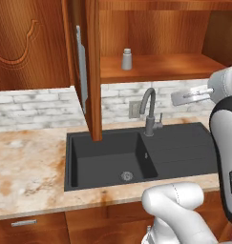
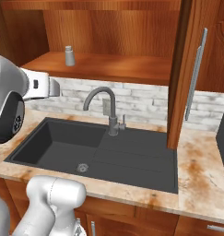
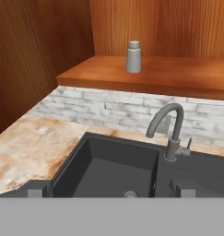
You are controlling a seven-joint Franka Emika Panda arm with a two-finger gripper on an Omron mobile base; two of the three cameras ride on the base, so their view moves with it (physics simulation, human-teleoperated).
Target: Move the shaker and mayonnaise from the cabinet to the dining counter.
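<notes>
Gripper (image 3: 109, 190) hangs wide open over the black sink (image 3: 109, 170), nothing in its grasp, fingertips well apart. Beyond the curved faucet (image 3: 171, 129), up on the open cabinet (image 1: 151, 66) shelf, the shaker (image 3: 133, 57) stands upright, long axis vertical, cap up: small, grey, metallic, tapering to a narrower rounded top.

A black sink (image 1: 108, 159) is set into the marbled beige surface (image 1: 26, 167), its drain (image 1: 126, 176) in the basin floor and a flat draining board to the right. A grey curved faucet (image 1: 149, 112) stands behind it. A white brick backsplash (image 1: 36, 107) carries a grey outlet (image 1: 133, 109).
</notes>
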